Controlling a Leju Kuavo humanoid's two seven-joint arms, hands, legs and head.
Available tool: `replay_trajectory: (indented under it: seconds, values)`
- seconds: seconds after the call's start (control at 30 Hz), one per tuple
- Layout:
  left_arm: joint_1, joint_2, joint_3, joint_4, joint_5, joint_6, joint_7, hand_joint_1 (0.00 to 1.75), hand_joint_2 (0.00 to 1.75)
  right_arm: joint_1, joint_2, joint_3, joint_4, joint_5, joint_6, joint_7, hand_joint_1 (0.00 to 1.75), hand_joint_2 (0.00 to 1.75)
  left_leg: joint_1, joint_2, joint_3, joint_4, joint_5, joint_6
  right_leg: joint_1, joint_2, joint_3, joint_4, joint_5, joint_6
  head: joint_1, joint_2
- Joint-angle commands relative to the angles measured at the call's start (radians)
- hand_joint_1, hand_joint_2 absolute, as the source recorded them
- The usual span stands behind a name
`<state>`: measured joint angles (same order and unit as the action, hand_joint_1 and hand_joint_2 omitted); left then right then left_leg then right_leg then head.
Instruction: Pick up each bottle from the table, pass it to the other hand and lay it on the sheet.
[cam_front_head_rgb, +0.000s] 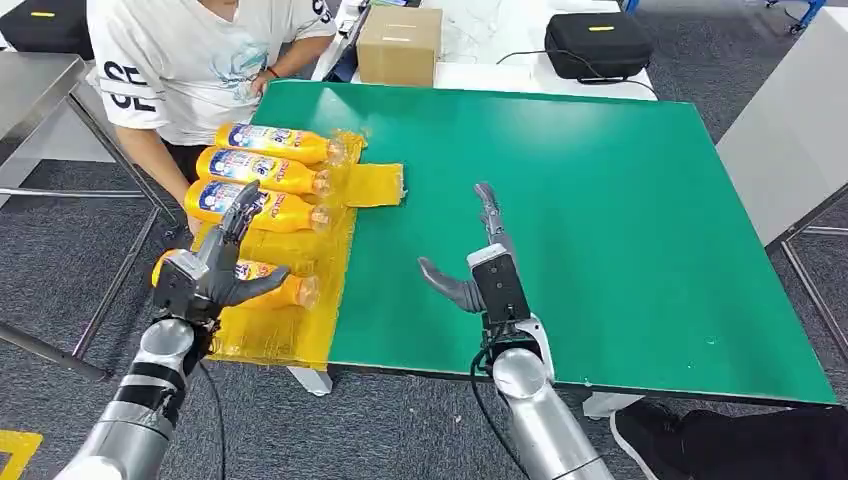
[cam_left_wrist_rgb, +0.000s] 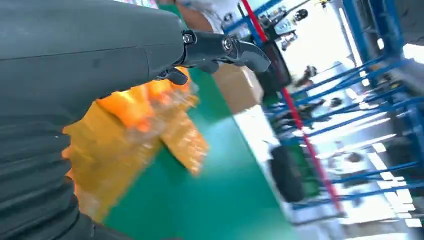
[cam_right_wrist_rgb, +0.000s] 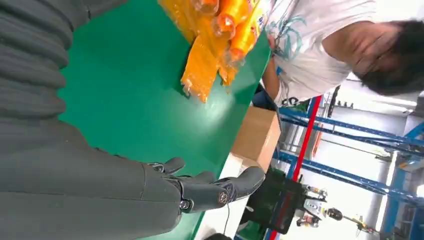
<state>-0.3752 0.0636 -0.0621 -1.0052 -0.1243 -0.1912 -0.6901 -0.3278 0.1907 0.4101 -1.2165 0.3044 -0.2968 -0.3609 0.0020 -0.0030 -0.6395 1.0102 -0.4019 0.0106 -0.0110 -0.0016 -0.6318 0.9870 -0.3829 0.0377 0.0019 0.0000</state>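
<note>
Several orange bottles lie side by side on the yellow sheet (cam_front_head_rgb: 285, 335) at the table's left edge: one at the far end (cam_front_head_rgb: 275, 143), a second (cam_front_head_rgb: 262, 170) and a third (cam_front_head_rgb: 272, 206) behind my left hand, and the nearest one (cam_front_head_rgb: 290, 288) partly under it. My left hand (cam_front_head_rgb: 213, 268) hovers over that nearest bottle with fingers spread and thumb out, gripping nothing. In the left wrist view its fingers (cam_left_wrist_rgb: 225, 47) stretch past the blurred orange bottles (cam_left_wrist_rgb: 135, 107). My right hand (cam_front_head_rgb: 482, 262) is open above the bare green table (cam_front_head_rgb: 600, 230), fingers straight; its wrist view shows the fingers (cam_right_wrist_rgb: 220, 187) empty.
A person in a white T-shirt (cam_front_head_rgb: 190, 60) stands at the table's far left corner, close to the bottles. A cardboard box (cam_front_head_rgb: 400, 45) and a black case (cam_front_head_rgb: 598, 45) sit beyond the far edge. A metal table (cam_front_head_rgb: 35, 80) stands to the left.
</note>
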Motion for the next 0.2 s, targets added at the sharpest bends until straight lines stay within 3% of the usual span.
replay_trajectory:
  seconds: [0.03, 0.2]
  values:
    - [-0.049, -0.169, 0.060, 0.026, 0.083, 0.001, 0.167, 0.00, 1.75, -0.030, 0.013, 0.062, 0.073, 0.013, -0.044, 0.020, 0.00, 1.75, 0.001, -0.002, 0.004, 0.000, -0.002, 0.000, 0.001, -0.003, 0.005, 0.000, -0.003, -0.001, 0.000, 0.000]
    - [-0.036, -0.250, -0.060, 0.033, 0.024, 0.192, 0.205, 0.00, 1.75, -0.030, 0.045, 0.078, 0.119, 0.016, -0.088, 0.025, 0.00, 1.75, 0.000, -0.003, 0.002, -0.001, -0.001, 0.000, 0.000, -0.003, 0.003, -0.001, -0.002, -0.001, 0.000, 0.000]
